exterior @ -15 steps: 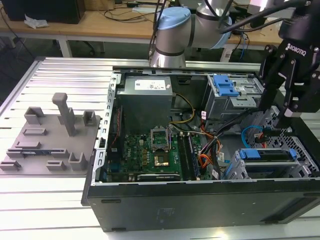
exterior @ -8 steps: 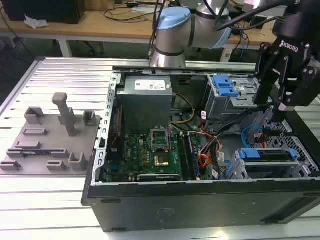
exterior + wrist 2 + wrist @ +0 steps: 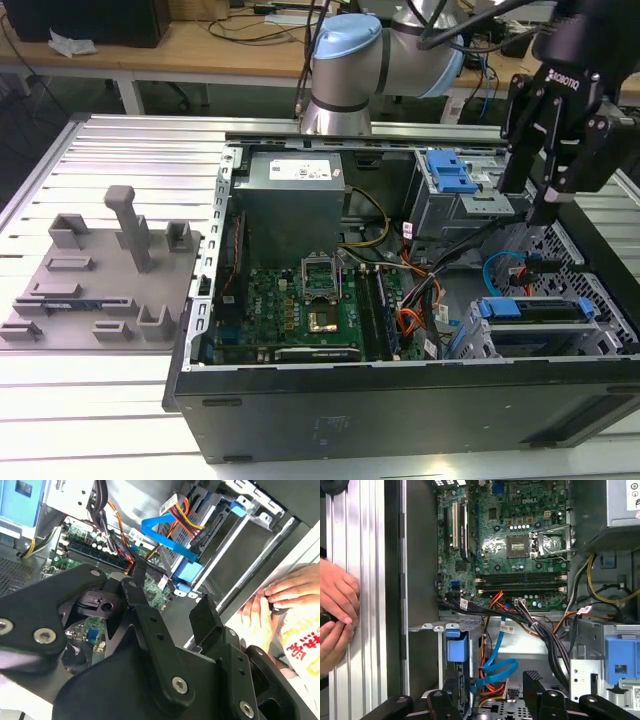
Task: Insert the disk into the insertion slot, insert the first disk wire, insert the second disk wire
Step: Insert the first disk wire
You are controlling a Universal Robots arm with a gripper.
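a ribbed metal counter (image 3: 120,150) carries an open black computer case (image 3: 400,420), and a wooden counter (image 3: 200,45) strewn with cables stands behind it. on the exterior view's left a grey plastic tray (image 3: 95,275) of blocky fixtures lies just beside the case. inside, a green circuit board (image 3: 290,305) lies flat below a grey metal power box (image 3: 290,205), with bundles of black, orange and yellow wires (image 3: 415,290) beside them. the disk (image 3: 530,310), framed in bright blue plastic, sits in the insertion slot (image 3: 470,340), a low cage of perforated grey sheet metal. a flat blue cable (image 3: 492,667) loops just beside it. the arm (image 3: 345,60), silver with pale blue caps, bends over the case's far wall and hangs the black tool (image 3: 492,680) over the wires near the cage, its fingers spread apart and gripping nothing. a person's hands (image 3: 337,612) rest on the ribbed metal counter beside the case.
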